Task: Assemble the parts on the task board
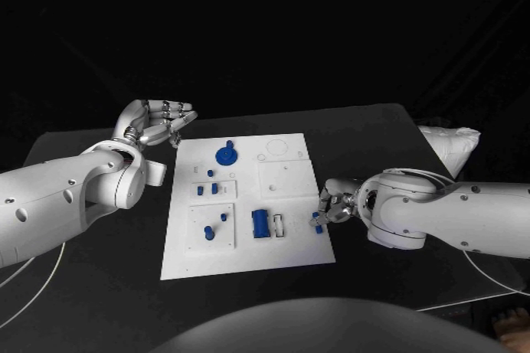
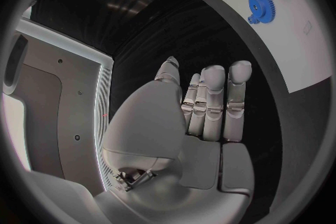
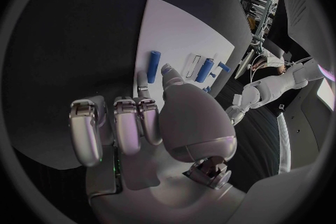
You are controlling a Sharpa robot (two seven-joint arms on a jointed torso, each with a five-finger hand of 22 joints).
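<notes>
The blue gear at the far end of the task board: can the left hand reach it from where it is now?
Probably yes. The left hand hangs open just beyond the task board's far left corner, and the blue gear lies close by with nothing between them.

Black table (image 1: 99, 284) against dark black drapery, a crumpled white cloth (image 1: 453, 145) at its far edge

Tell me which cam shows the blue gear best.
Left wrist view: the blue gear is large enough to show its teeth, lying on the white board. The head view shows the gear smaller, but places it near the board's far edge by the left hand. In the right wrist view I cannot make it out.
</notes>
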